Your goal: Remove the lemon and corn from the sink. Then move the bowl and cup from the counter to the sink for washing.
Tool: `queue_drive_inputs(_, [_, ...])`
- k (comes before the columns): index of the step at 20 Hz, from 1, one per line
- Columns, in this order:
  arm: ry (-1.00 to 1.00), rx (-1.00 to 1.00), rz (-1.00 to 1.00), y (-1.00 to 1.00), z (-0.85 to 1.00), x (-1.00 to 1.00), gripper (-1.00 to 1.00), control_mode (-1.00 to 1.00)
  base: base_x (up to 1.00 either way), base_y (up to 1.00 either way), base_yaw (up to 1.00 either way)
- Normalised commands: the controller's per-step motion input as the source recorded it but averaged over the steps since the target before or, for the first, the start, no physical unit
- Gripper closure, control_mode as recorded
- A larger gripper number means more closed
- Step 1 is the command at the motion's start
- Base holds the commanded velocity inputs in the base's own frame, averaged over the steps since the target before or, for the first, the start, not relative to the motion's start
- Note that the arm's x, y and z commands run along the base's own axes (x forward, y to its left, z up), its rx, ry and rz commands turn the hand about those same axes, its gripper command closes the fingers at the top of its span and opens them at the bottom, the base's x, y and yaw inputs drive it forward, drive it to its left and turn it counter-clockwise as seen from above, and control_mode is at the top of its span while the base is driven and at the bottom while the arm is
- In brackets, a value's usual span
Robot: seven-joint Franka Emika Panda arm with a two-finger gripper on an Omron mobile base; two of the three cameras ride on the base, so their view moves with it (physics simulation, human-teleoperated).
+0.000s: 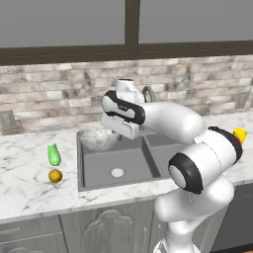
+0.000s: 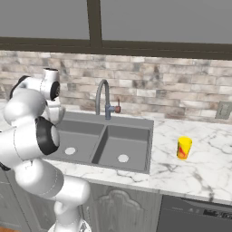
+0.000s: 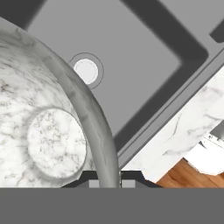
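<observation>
Bowl (image 1: 99, 137) big, round, grey-white and speckled, held up over the back left corner of the sink (image 1: 129, 165), tipped a bit; in the hand view the bowl's rim runs right between the two dark fingers (image 3: 108, 183), pinched there, with the fingers close together on the thin wall; bowl's round flat bottom seen inside, to the left of the rim; sink floor and a round drain (image 3: 86, 71) below, past the rim; no touch seen between bowl and sink floor.

Sink grey, with two basins, set in the white marble table (image 1: 24, 183); one round drain in each basin; curved grey tap (image 2: 103, 97) at the back, between the basins; both basins bare of loose things in the right base view.

Corn (image 1: 54, 154) bright green, lying on the table left of the sink; lemon (image 1: 55, 176) small and orange-yellow, just in front of the corn, close but not touching; both well away from the sink edge.

Cup (image 2: 183, 147) yellow with a red mark, standing up on the table right of the sink, well apart from the bowl.

Brick wall and dark window frame behind the table.
</observation>
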Motion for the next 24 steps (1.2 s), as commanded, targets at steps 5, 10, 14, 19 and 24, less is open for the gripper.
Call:
queue_drive_inputs(5, [0.03,0.00,0.00,-0.20,-0.17,0.14,1.00,-1.00,0.00,0.00,0.00])
queue_drive_inputs(10, [0.01,0.00,0.00,-0.14,-0.18,0.16,1.00,-1.00,0.00,0.00,0.00])
queue_drive_inputs(14, [0.00,0.00,0.00,-0.09,-0.16,0.19,1.00,-1.00,0.00,0.00,0.00])
queue_drive_inputs(19, [0.00,0.00,0.00,-0.04,-0.17,0.22,1.00,-1.00,0.00,0.00,0.00])
queue_drive_inputs(24, [0.00,0.00,0.00,-0.04,-0.17,0.23,1.00,-1.00,0.00,0.00,0.00])
